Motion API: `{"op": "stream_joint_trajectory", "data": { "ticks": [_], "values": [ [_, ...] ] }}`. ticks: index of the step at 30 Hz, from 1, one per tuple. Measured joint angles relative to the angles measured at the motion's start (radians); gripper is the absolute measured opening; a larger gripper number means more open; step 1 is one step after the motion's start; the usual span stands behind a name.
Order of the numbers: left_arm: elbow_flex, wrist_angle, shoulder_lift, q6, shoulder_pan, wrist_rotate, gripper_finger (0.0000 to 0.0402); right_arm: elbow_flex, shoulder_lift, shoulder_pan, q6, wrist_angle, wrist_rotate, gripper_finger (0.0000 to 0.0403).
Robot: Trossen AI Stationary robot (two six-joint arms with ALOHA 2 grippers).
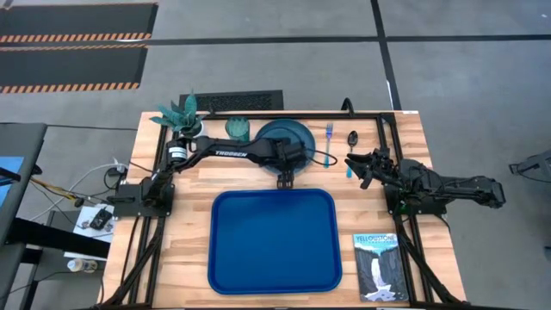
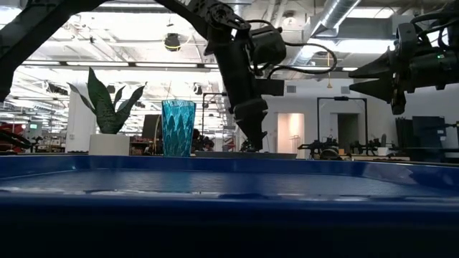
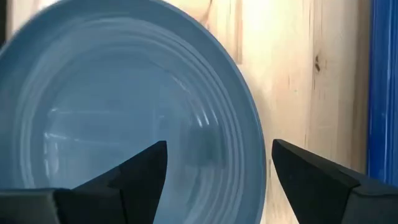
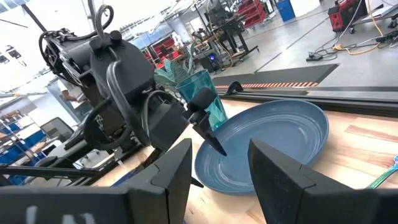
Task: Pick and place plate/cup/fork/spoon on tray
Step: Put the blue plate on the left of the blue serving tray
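Note:
The teal-blue plate [image 1: 284,136] lies flat on the table behind the blue tray [image 1: 274,241]. My left gripper [image 3: 217,146] is open and points down at the plate's near rim [image 3: 252,134], one finger over the plate's inside and one over the bare wood outside. It also shows in the low view [image 2: 251,136]. The cup [image 1: 238,129] stands upright left of the plate. The fork [image 1: 328,133] and the spoon [image 1: 352,138] lie right of it. My right gripper [image 1: 357,164] is open and empty, raised above the table by the spoon's handle.
A white pot with a teal plant [image 1: 181,114] stands at the far left, beside the cup. A Yellowstone book [image 1: 379,267] lies at the near right, beside the tray. The tray's far edge [image 3: 382,93] runs close to my left gripper.

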Motion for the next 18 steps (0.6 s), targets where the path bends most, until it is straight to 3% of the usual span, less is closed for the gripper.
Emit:
{"op": "stream_joint_trajectory", "data": {
  "ticks": [5, 9, 12, 18],
  "values": [
    [-0.074, 0.065, 0.000, -0.002, -0.002, -0.014, 0.0273, 0.000, 0.000, 0.000, -0.003, 0.000, 0.000, 0.0182],
    [-0.103, 0.064, 0.000, -0.013, 0.000, -0.034, 0.0248, 0.000, 0.000, 0.000, -0.003, 0.000, 0.000, 0.0182],
    [-0.103, 0.080, 0.028, -0.007, 0.000, -0.105, 0.0207, 0.000, 0.000, 0.000, -0.003, 0.000, 0.000, 0.0182],
    [-0.099, 0.074, 0.058, -0.009, -0.002, -0.096, 0.0096, 0.000, 0.000, 0.000, -0.002, 0.000, 0.000, 0.0182]
  ]
}}
